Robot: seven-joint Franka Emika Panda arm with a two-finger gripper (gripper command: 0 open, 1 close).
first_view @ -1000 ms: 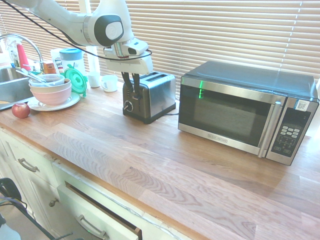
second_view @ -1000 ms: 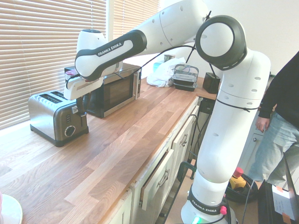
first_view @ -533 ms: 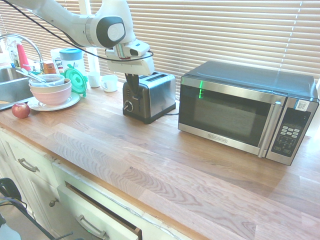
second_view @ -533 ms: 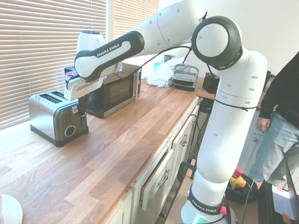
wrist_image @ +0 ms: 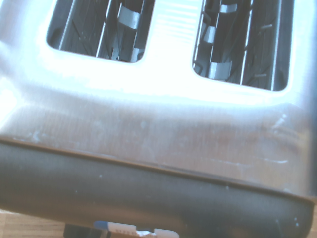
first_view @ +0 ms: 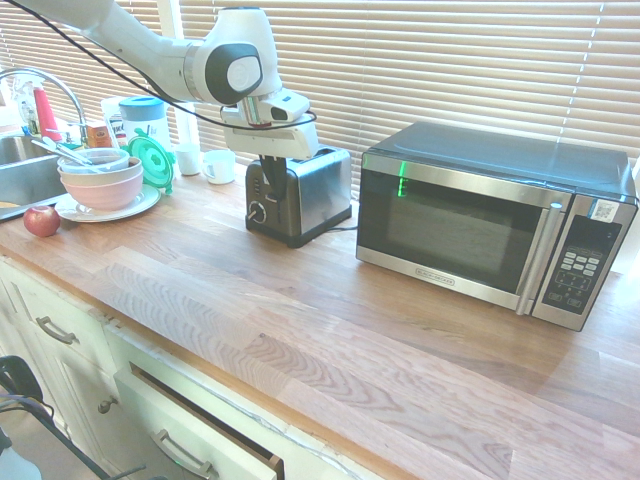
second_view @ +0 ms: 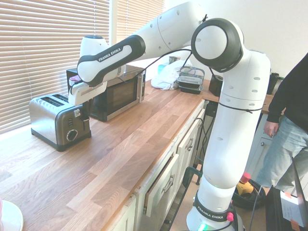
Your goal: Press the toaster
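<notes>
Brushed steel sides and two slots mark the one toaster point(first_view: 318, 190), which stands on the wooden counter point(first_view: 330, 330) between one microwave point(first_view: 490, 220) and two white mugs point(first_view: 219, 167). Its black end panel has one round knob point(first_view: 257, 212). The gripper point(first_view: 276, 196) points down at that panel, its two fingers clenched together with nothing between them; whether they touch the toaster, I cannot tell. One pink bowl point(first_view: 103, 190) sits on one white plate point(first_view: 150, 197), and one red apple point(first_view: 41, 221) lies near it, by the sink point(first_view: 28, 180). One drawer point(first_view: 190, 430) below the counter stands partly open. One person point(second_view: 288, 130) stands on the far side of the arm point(second_view: 236, 115), one hand point(second_view: 271, 128) showing.
</notes>
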